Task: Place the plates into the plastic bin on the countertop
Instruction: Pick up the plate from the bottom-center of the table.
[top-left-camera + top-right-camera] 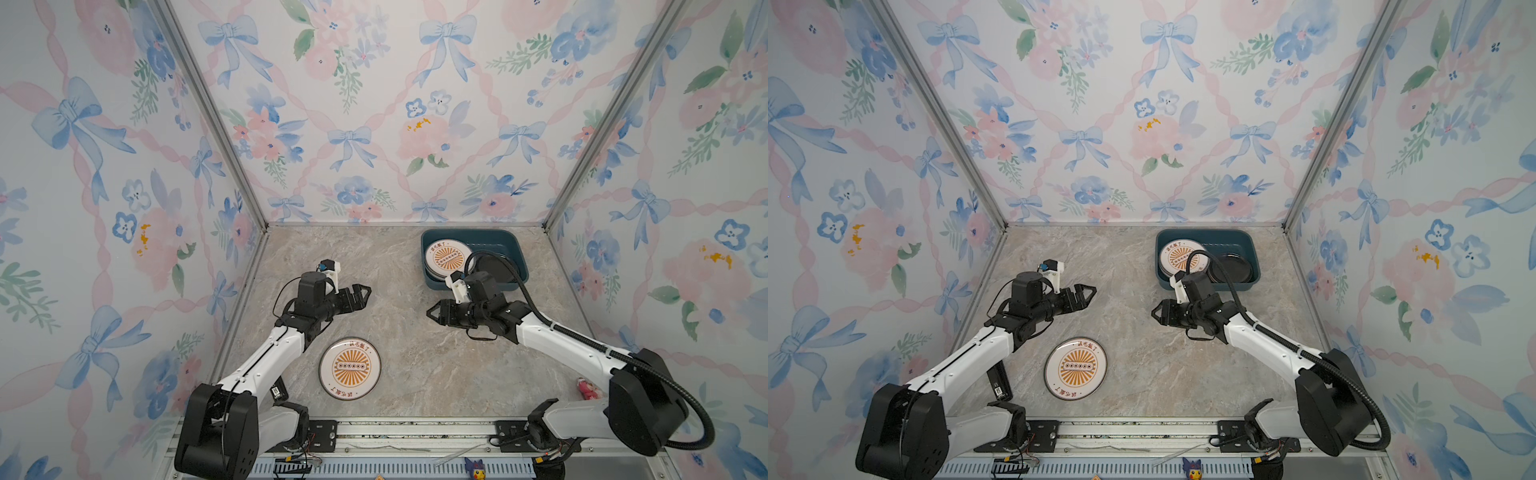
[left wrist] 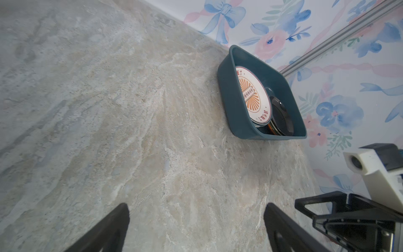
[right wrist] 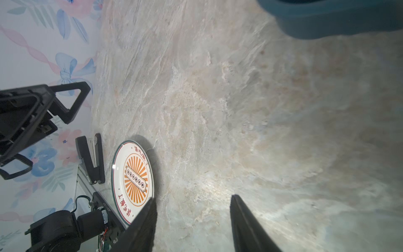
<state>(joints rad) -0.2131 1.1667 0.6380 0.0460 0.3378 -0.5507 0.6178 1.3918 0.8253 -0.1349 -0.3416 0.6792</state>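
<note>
1. My left gripper (image 1: 365, 296) hovers over bare countertop (image 1: 415, 357). Its jaws stand at their widest and nothing is between them.
2. The loose plate (image 1: 350, 368), white with an orange sunburst, lies flat near the front edge. It is just beside my left forearm and well apart from the plastic bin (image 1: 469, 235). I find no other plate outside the bin, so I judge fetching this one to be the step in hand.
3. Recommendation: the rim sits low on the stone. I should bring the right gripper down at the plate's edge, work one finger under the lip, and close on the rim, not the glazed face.
4. My right gripper (image 1: 432, 317) hangs near the bin's front wall, jaws partly apart and empty. It should fetch the plate.
5. The bin sits at the rear right. In it are a matching sunburst plate (image 1: 448, 257) topping a stack and, beside it, a black plate (image 1: 494, 270). I should clear the wall, then lower the plate flat onto the sunburst stack.
</note>
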